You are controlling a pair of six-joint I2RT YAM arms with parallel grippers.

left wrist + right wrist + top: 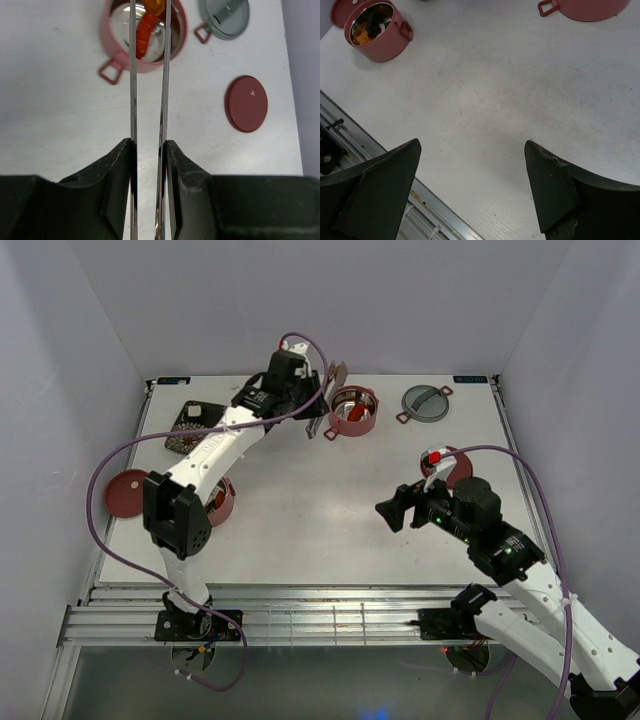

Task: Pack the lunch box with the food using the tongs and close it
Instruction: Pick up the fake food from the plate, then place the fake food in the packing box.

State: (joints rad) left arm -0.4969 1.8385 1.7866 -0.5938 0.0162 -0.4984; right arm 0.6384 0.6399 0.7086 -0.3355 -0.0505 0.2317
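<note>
Packing step: left gripper (149, 145) clamped on the tongs (132, 100); their tips reach ahead over the red bowl (106, 35), an orange food piece (145, 32) between them; right gripper (471, 144) spread, empty; next, probably loosen the squeeze to drop it.

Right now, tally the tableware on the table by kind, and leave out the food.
Red bowls: 2
Red disc lids: 2
Grey top lid: 1
Tongs: 1
Patterned plate: 1
Total: 7
</note>
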